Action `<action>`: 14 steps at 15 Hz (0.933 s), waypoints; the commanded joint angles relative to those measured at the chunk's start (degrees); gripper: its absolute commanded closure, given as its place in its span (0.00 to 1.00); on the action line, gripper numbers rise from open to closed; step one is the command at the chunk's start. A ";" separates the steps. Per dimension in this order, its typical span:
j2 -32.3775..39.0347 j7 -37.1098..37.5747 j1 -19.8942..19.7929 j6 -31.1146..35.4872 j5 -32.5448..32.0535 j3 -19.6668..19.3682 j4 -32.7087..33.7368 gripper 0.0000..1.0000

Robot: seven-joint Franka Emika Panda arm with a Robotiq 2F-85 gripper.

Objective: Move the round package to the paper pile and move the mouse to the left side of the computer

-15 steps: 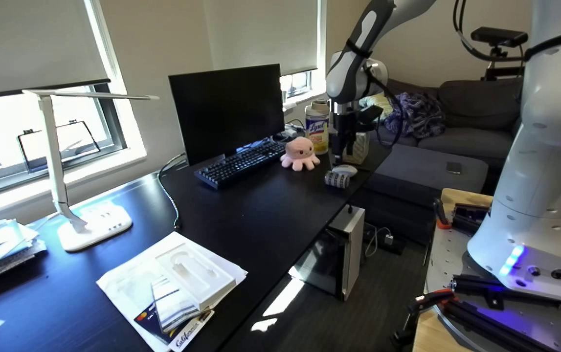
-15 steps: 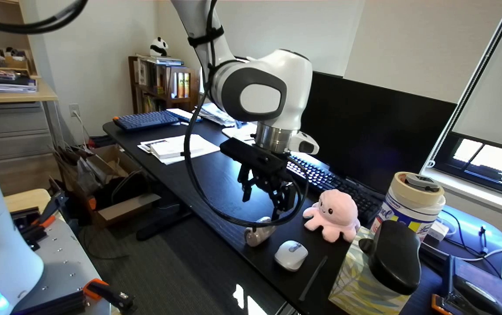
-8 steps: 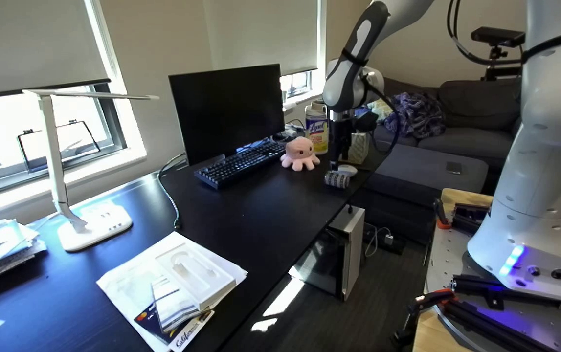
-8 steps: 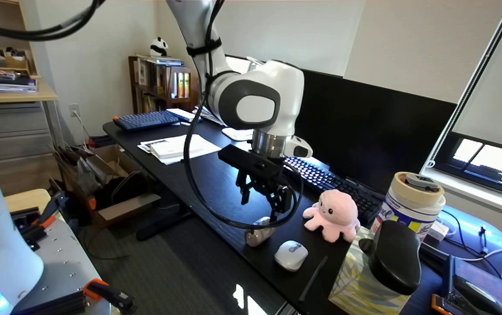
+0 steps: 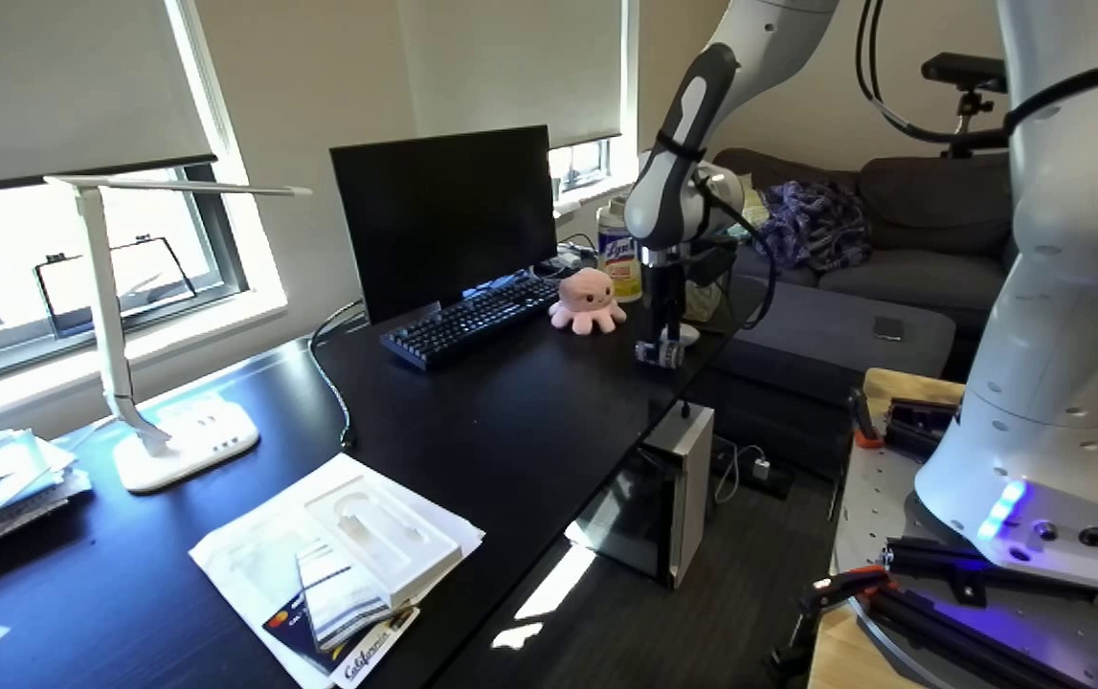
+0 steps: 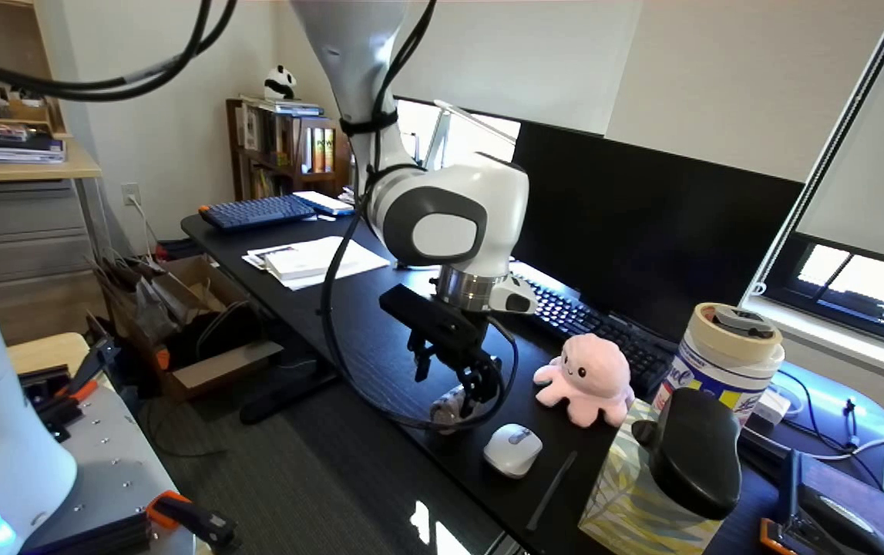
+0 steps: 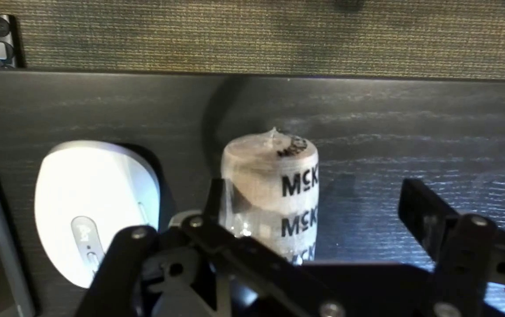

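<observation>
The round package (image 5: 661, 359), a whitish roll printed "McK", lies near the desk edge; it also shows in an exterior view (image 6: 445, 405) and the wrist view (image 7: 270, 185). My gripper (image 7: 313, 191) is open, low over it, with the package between the fingers, close to the left finger in the wrist view; contact is unclear. The white mouse (image 7: 93, 202) lies beside it, also in both exterior views (image 5: 690, 335) (image 6: 513, 450). The paper pile (image 5: 257, 550) with a white box on it lies at the desk's near end. The computer (image 5: 443, 220) is a black monitor with keyboard (image 5: 472, 321).
A pink octopus plush (image 5: 588, 297) sits between keyboard and gripper. A wipes tub (image 5: 619, 258) and a patterned tissue box (image 6: 634, 493) stand beyond the mouse. A white lamp base (image 5: 194, 440) stands near the papers. The desk edge runs close beside the package.
My gripper has moved down and slightly across the desk, from above to around the package. The package and the mouse have not visibly moved.
</observation>
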 commanded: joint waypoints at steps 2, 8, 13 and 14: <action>4.41 -1.16 -2.57 1.63 0.82 1.73 3.33 0.00; 6.81 -0.57 -3.30 1.62 -0.74 1.17 5.94 0.33; 6.10 1.26 -1.24 1.48 -2.92 0.19 4.97 0.66; 5.60 1.66 -0.47 0.63 -3.97 -0.36 4.71 0.73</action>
